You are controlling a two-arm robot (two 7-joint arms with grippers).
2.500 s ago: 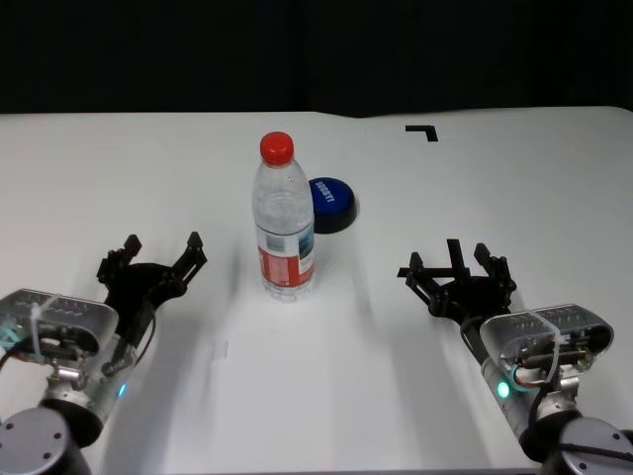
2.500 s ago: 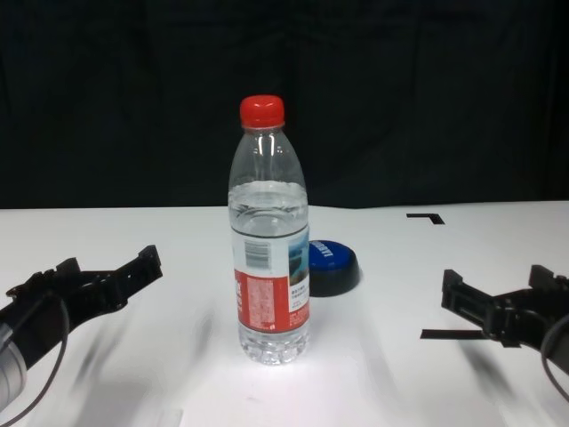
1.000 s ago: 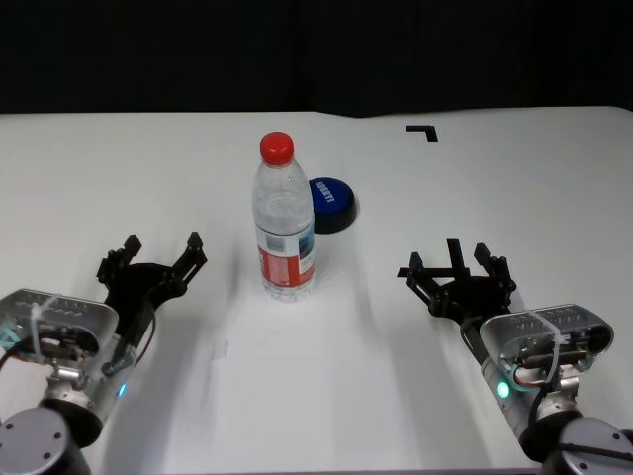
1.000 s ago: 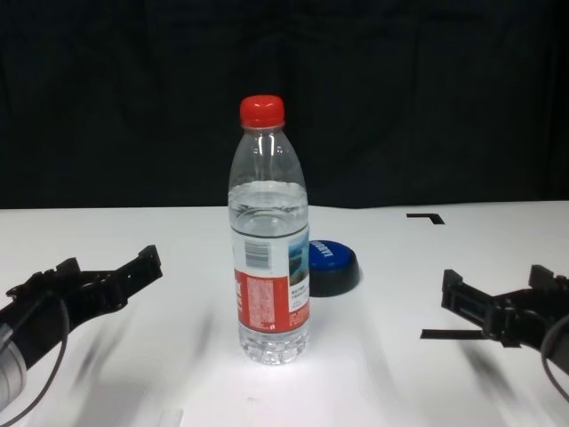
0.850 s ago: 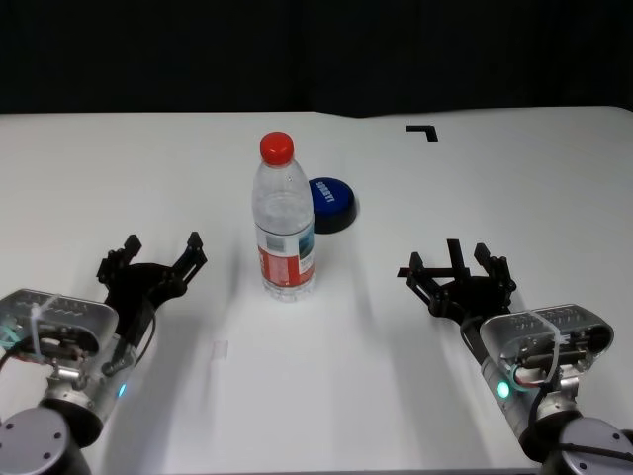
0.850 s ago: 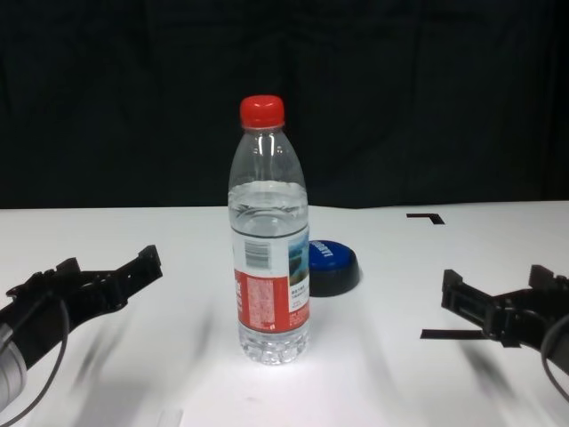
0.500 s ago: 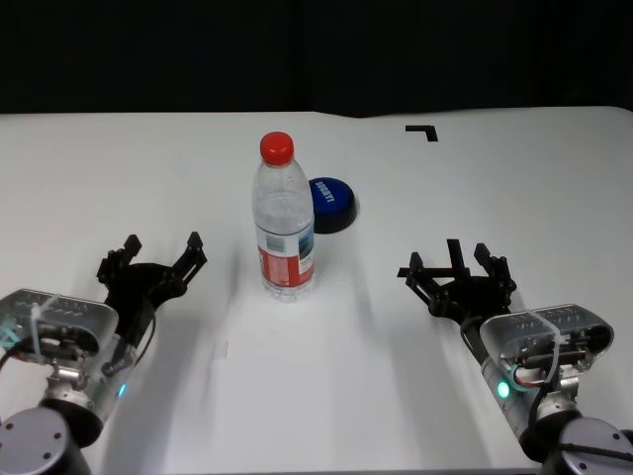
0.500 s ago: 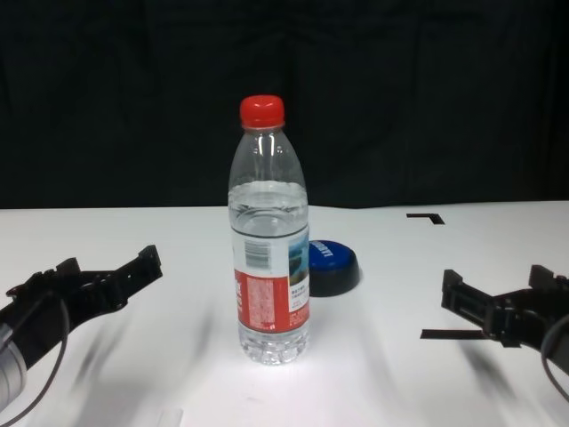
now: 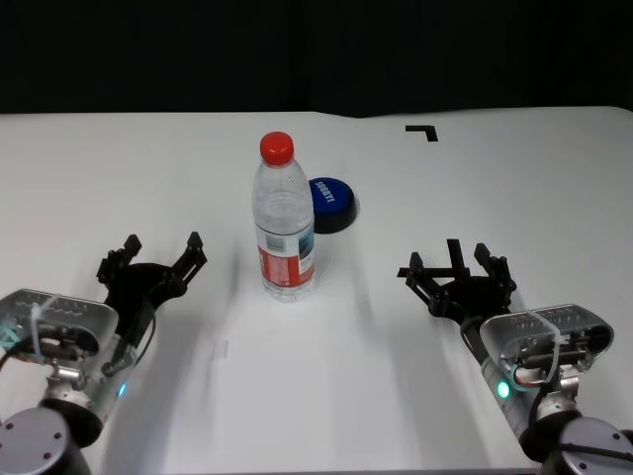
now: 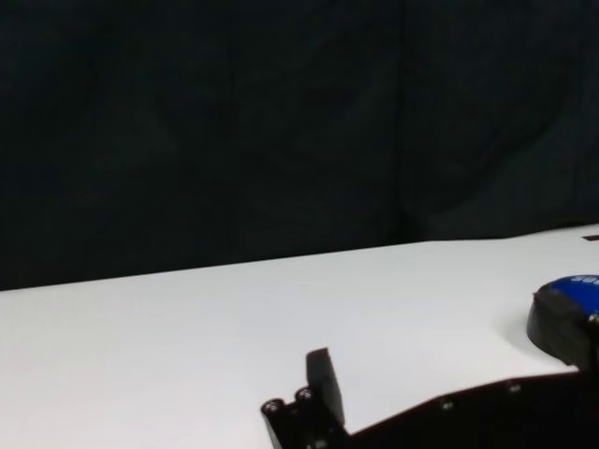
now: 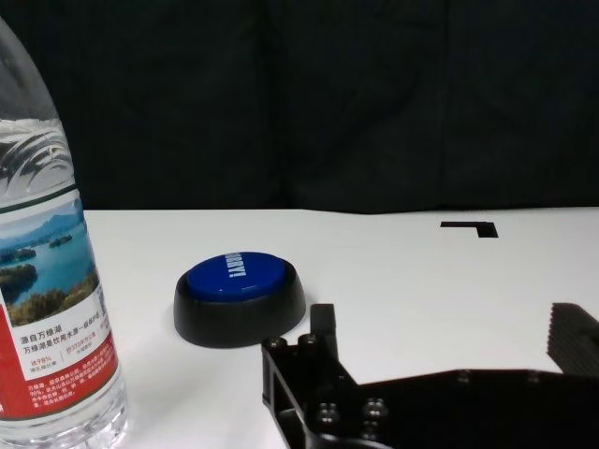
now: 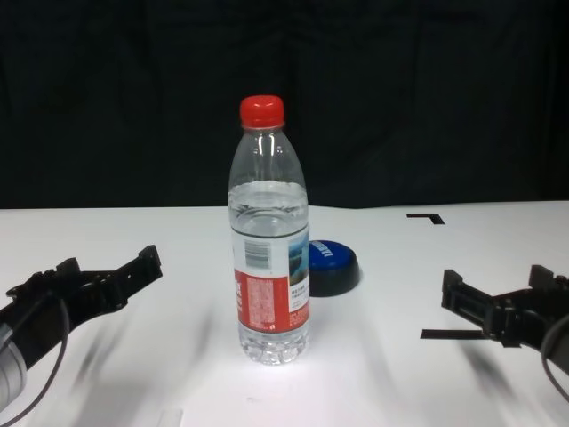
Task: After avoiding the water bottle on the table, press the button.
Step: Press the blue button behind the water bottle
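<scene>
Button (image 9: 330, 203) behind water bottle (image 9: 284, 224), well ahead of left gripper (image 9: 158, 260) and right gripper (image 9: 457, 267), fingers apart.

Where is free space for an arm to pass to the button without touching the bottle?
The table is bare between the right gripper and the button, and also left of the water bottle by the left gripper. It is crowded only where the bottle stands directly before the button.
</scene>
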